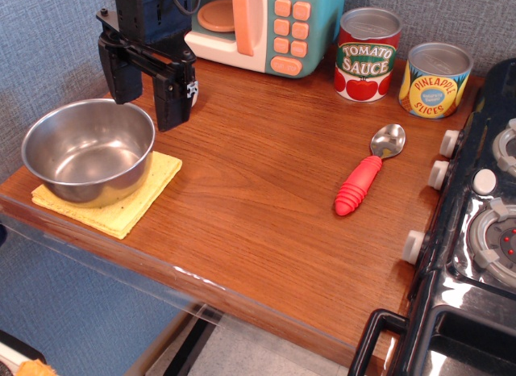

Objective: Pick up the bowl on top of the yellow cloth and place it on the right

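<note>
The bowl (89, 151) sits on the yellow cloth (129, 205) at the left end of the wooden table (266, 198), covering most of the cloth. The gripper (147, 98) hangs just behind the bowl's far rim, its 2 black fingers (172, 98) spread apart and holding nothing. Behind it stands a toy microwave (266, 25). To the right, 2 cans stand upright side by side by the wall: a tomato sauce can (367, 55) and a pineapple can (434, 80). A spoon (368, 179) with a red handle lies near the toy stove (476, 223).
</note>
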